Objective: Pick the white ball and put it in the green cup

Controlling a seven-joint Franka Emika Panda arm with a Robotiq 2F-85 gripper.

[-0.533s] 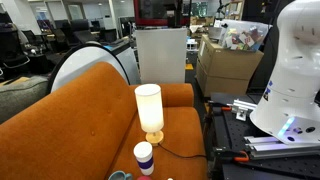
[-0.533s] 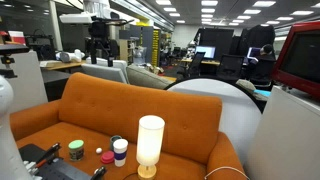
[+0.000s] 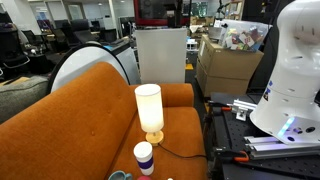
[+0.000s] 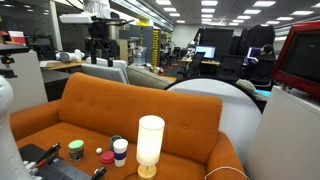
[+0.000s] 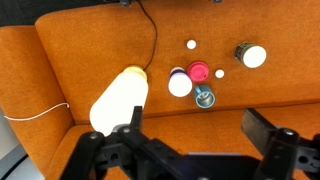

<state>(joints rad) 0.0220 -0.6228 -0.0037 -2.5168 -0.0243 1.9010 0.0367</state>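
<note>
In the wrist view a white ball (image 5: 191, 44) lies on the orange sofa seat. A smaller white ball (image 5: 220, 73) lies below and to the right of it. The green cup (image 5: 247, 54), dark with a pale round rim, stands to the right of both balls. It also shows in an exterior view (image 4: 76, 150), with a white ball (image 4: 107, 158) close by. My gripper (image 5: 200, 135) is open and empty, high above the sofa. Its two dark fingers frame the bottom of the wrist view, well away from ball and cup. The gripper is in view in an exterior view.
A tall white lamp (image 5: 120, 95) (image 4: 150, 143) (image 3: 149, 110) stands on the seat, its cord trailing away. A white-and-purple banded cylinder (image 5: 179, 83) (image 4: 120, 150) (image 3: 144, 156), a red lid-like object (image 5: 199, 71) and a small blue-teal cup (image 5: 205, 98) crowd together. The sofa's raised edge (image 5: 60, 150) runs beneath the gripper.
</note>
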